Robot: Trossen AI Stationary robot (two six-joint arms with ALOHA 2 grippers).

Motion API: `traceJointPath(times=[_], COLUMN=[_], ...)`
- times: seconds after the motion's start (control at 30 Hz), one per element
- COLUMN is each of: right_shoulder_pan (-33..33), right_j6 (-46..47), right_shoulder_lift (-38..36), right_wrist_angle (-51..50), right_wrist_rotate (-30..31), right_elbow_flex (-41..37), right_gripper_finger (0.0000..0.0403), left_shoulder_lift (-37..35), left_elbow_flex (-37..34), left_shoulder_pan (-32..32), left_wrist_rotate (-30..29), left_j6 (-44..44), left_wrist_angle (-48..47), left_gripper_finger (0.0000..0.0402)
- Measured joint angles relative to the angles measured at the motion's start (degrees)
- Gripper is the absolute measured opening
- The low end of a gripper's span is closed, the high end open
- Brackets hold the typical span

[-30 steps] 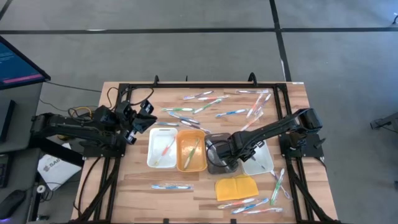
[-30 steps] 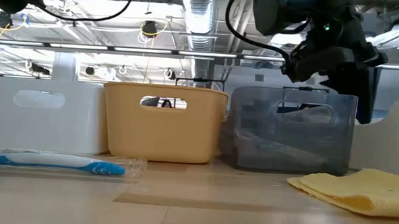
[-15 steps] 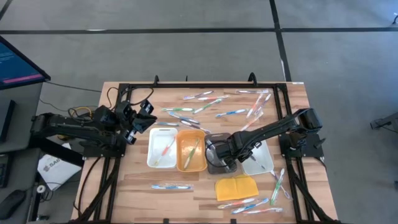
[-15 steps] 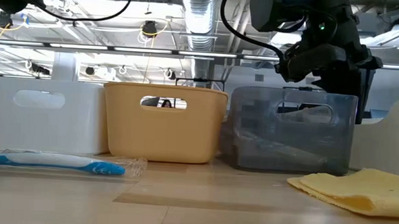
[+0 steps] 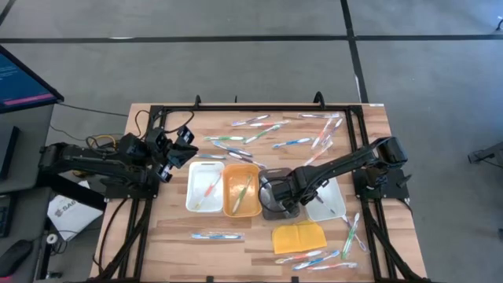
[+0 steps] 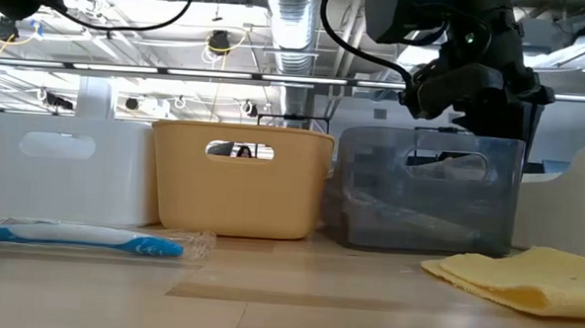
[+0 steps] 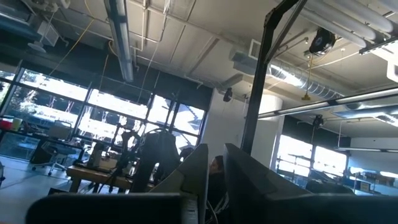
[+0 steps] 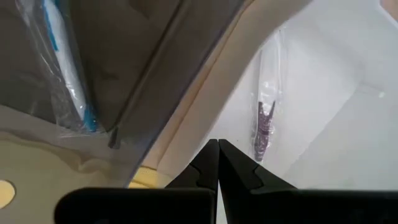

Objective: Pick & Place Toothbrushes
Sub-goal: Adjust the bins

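Observation:
Wrapped toothbrushes lie scattered on the wooden table: several at the far side [image 5: 253, 123], one near the front [image 5: 216, 235], more at the near right [image 5: 314, 258]. One lies in the left white tray [image 5: 208, 187] and one in the orange tray [image 5: 244, 187]. The grey tray holds a blue one [image 8: 65, 78], and the right white tray holds a purple one [image 8: 264, 124]. My right gripper [image 8: 217, 163] hangs shut and empty, pointing down over the rim between these two trays. My left gripper [image 7: 216, 171] waits raised at the table's left, slightly open and tipped upward.
The left white tray [image 6: 70, 169], the orange tray [image 6: 240, 182] and the grey tray [image 6: 430, 195] stand side by side mid-table, with the right white tray [image 5: 326, 198] beside them. A yellow pad [image 5: 299, 236] lies in front of the grey tray. A black frame [image 5: 259, 108] runs along the table's edges.
My right gripper, still shut, has swung a little toward the table's left above the grey tray. Nothing else has moved.

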Motion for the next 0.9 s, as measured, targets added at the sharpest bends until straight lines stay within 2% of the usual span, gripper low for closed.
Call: traceJointPath(times=[0.9], right_shoulder_pan=[0.0], right_j6=[0.0], right_shoulder_lift=[0.0], right_wrist_angle=[6.2], right_wrist_rotate=[1.6], right_elbow_flex=[0.0], right_gripper_finger=[0.0], left_shoulder_lift=[0.0], left_elbow_flex=[0.0], left_shoulder_pan=[0.0], left_wrist_rotate=[0.0], left_j6=[0.0], left_wrist_angle=[0.0], left_gripper_finger=[0.0044])
